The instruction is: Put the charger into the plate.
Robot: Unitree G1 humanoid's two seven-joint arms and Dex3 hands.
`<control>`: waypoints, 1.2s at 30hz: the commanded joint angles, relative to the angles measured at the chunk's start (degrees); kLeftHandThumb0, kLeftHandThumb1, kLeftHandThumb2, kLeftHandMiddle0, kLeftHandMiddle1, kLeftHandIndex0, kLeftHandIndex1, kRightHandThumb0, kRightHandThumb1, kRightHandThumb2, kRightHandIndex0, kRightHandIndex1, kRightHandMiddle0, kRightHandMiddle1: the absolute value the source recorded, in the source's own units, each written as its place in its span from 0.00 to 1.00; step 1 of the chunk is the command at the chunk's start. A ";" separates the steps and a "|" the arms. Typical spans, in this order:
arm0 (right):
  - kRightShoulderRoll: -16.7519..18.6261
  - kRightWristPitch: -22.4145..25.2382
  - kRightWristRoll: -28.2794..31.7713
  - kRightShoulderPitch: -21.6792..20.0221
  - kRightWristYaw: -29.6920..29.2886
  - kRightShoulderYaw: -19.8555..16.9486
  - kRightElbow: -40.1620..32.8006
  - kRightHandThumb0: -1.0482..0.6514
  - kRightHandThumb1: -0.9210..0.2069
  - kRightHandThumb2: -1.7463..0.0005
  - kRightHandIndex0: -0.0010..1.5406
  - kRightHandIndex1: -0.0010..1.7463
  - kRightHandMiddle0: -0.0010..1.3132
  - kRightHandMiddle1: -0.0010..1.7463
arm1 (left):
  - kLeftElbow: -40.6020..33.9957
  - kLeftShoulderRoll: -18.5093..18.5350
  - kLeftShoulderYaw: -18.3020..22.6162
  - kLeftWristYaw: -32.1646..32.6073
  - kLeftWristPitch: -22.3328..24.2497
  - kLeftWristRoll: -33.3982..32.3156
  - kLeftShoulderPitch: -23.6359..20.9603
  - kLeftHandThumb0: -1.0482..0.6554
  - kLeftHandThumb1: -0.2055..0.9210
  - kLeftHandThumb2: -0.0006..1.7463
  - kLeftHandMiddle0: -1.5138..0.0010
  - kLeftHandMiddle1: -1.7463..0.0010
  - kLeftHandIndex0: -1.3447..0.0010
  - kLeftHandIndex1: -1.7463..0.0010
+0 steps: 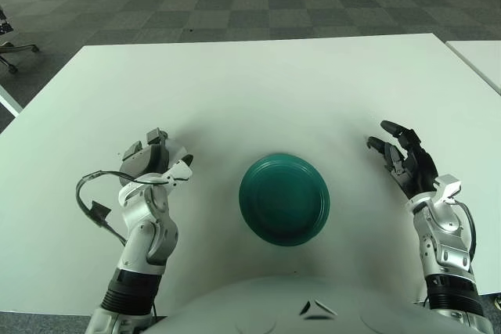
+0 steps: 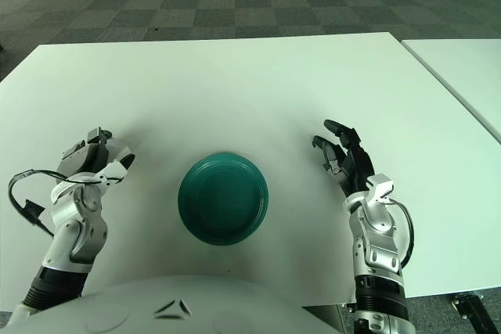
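A dark green plate (image 1: 246, 202) sits empty on the white table (image 1: 258, 91), near the front edge at the middle. My left hand (image 1: 160, 158) is to the left of the plate, low over the table. Its fingers are curled around a small white block that looks like the charger; it also shows in the right eye view (image 2: 117, 156). My right hand (image 1: 391, 150) shows to the right of the plate with its black fingers spread and nothing in them.
A second white table (image 1: 479, 56) stands apart at the right. A chair base (image 1: 14, 46) is on the checkered floor at the far left. A black cable (image 1: 88, 193) loops off my left wrist.
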 commanded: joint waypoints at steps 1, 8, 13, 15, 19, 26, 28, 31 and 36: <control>0.15 3.78 -0.36 2.14 -0.17 0.19 2.48 0.16 0.00 0.77 0.08 0.31 0.00 0.49 | 1.15 0.05 -0.29 1.26 0.88 -0.24 1.05 0.00 1.00 0.41 0.84 0.97 1.00 0.39; -0.19 3.94 -0.20 1.67 0.03 -0.07 2.93 0.16 0.00 0.77 0.08 0.31 0.00 0.49 | 2.22 -0.20 -0.54 3.58 1.42 -0.44 2.07 0.00 1.00 0.39 0.85 0.98 1.00 0.38; -0.54 4.02 -0.02 1.29 0.23 -0.28 3.37 0.16 0.00 0.77 0.08 0.31 0.00 0.49 | 2.68 -0.42 -0.76 4.85 1.79 -0.60 2.54 0.00 1.00 0.38 0.85 0.98 1.00 0.37; -0.70 4.03 0.07 1.14 0.33 -0.39 3.58 0.16 0.00 0.77 0.08 0.31 0.00 0.49 | 3.27 -0.47 -0.70 5.75 1.79 -0.86 2.98 0.00 1.00 0.37 0.84 0.98 1.00 0.37; -1.01 4.05 0.23 0.79 0.56 -0.59 4.06 0.16 0.00 0.77 0.08 0.31 0.00 0.49 | 4.34 -0.49 -0.88 6.71 2.37 -0.78 3.16 0.00 1.00 0.37 0.84 0.98 1.00 0.36; -1.55 4.10 0.52 0.24 0.88 -0.88 4.78 0.16 0.00 0.77 0.08 0.31 0.00 0.49 | 5.76 -0.58 -1.48 8.21 3.48 -0.52 3.36 0.00 1.00 0.36 0.82 0.98 1.00 0.31; -1.68 4.13 0.57 0.07 1.00 -1.00 4.99 0.16 0.00 0.77 0.08 0.31 0.00 0.49 | 6.09 -0.61 -1.77 8.44 3.91 -0.41 3.42 0.00 1.00 0.36 0.82 0.98 1.00 0.31; -1.81 4.17 0.58 -0.17 1.18 -1.18 5.26 0.16 0.00 0.77 0.08 0.32 0.00 0.49 | 6.51 -0.54 -2.18 8.67 4.47 -0.43 3.56 0.00 1.00 0.36 0.81 0.97 0.99 0.28; -2.11 4.27 0.70 -0.58 1.44 -1.44 5.74 0.16 0.00 0.77 0.08 0.32 0.00 0.49 | 6.84 -0.46 -2.83 8.52 5.34 -0.52 3.42 0.00 1.00 0.37 0.79 0.96 0.98 0.25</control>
